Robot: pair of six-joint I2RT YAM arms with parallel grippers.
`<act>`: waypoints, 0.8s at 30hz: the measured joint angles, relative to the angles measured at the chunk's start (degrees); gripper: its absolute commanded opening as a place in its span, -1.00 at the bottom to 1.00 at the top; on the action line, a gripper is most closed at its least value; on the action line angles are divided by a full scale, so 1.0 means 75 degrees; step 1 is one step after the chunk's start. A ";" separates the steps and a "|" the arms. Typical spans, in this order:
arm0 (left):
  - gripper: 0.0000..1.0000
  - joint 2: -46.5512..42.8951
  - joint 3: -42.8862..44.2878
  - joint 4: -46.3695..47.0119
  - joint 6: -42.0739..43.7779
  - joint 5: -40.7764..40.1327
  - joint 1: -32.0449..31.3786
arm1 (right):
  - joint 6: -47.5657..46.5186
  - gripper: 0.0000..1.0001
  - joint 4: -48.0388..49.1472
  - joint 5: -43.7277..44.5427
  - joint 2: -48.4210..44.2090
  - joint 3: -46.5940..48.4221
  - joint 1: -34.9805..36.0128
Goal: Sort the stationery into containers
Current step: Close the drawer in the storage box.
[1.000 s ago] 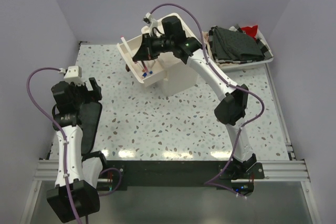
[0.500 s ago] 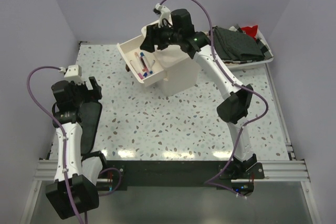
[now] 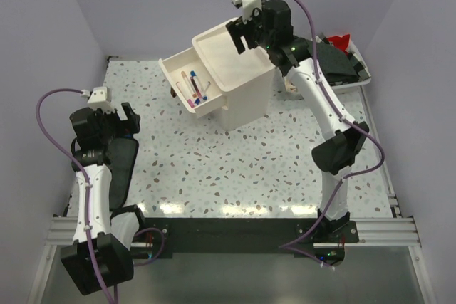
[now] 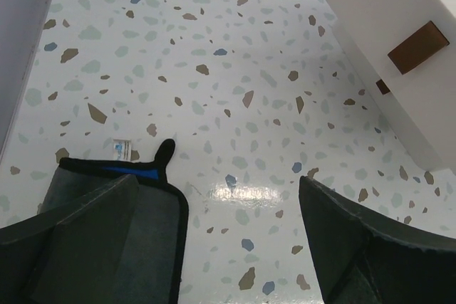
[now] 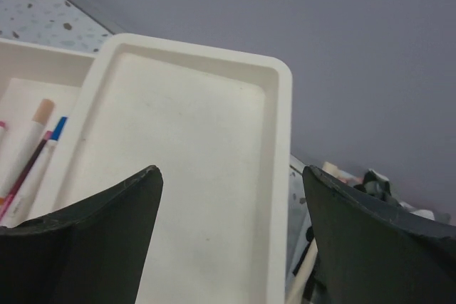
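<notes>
one drawer (image 3: 174,70) pulled out of cream cabinet (image 3: 246,101), thin pens (image 3: 193,88) inside: pink, maroon, white blue-capped. your right hand (image 5: 229,176) spread above cabinet top; left hand (image 4: 217,197) spread over table (image 3: 235,169).

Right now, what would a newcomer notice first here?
The cream cabinet stands at the far middle of the table, a drawer pulled out leftward with pens inside. The right gripper hangs open above the cabinet's top; the left gripper sits open near the left edge.
</notes>
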 measured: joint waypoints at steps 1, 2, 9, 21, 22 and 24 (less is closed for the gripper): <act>1.00 0.0009 0.0000 0.0012 0.0000 0.0017 0.0000 | -0.0087 0.60 -0.0061 0.0032 0.0052 0.0061 -0.0119; 1.00 0.0020 0.0000 0.0029 0.0000 0.0041 0.0000 | -0.0146 0.59 -0.0117 0.0047 0.0134 0.0189 -0.0236; 1.00 0.0061 0.0000 0.0076 0.0000 0.0090 0.0000 | -0.0271 0.47 -0.0460 0.0082 0.0740 0.0673 -0.0845; 1.00 0.0119 0.0000 0.0096 0.0000 0.0108 0.0015 | -0.0417 0.07 -0.1250 -0.0927 0.0988 0.0699 -0.0941; 1.00 0.0131 0.0000 0.0096 0.0000 0.0114 0.0015 | -0.0420 0.06 -0.1341 -0.1046 0.0994 0.0714 -0.0950; 1.00 0.0157 0.0000 0.0099 0.0003 0.0140 0.0015 | -0.0420 0.04 -0.1478 -0.1212 0.1003 0.0740 -0.0982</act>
